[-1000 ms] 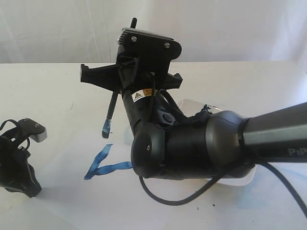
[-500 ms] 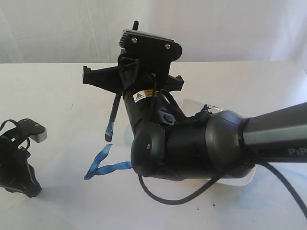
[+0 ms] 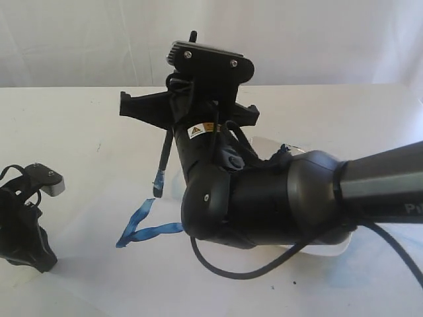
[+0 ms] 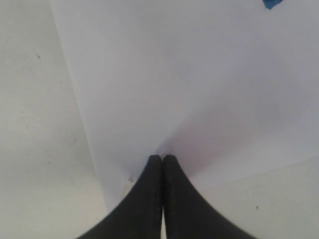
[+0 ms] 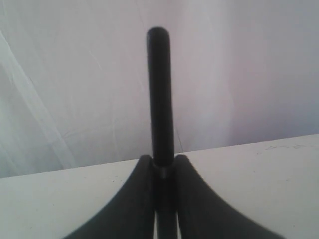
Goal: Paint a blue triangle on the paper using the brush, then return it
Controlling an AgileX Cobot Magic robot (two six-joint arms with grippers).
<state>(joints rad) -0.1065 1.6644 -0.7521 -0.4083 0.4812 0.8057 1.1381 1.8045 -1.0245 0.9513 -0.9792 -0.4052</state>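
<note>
Exterior view: brush held upright beside the blue triangle

Nearest, well to the left of the blue triangle (image 3: 139, 218), the left gripper (image 3: 26, 218) rests with its fingers pressed together on nothing, at the edge of the paper (image 4: 174, 74). Two streaky strokes of the triangle show; the third side is not painted yet. Just beyond the triangle's upper end hangs the blue tip of the brush (image 3: 165, 155), slightly tilted; whether it touches the sheet cannot be told. Above the triangle, the right gripper (image 5: 162, 164) is clamped narrowly on the black handle. To the triangle's right, a white dish (image 3: 330, 247) peeks out behind the arm. Farthest from the triangle hangs a white curtain (image 3: 79, 39).
</note>
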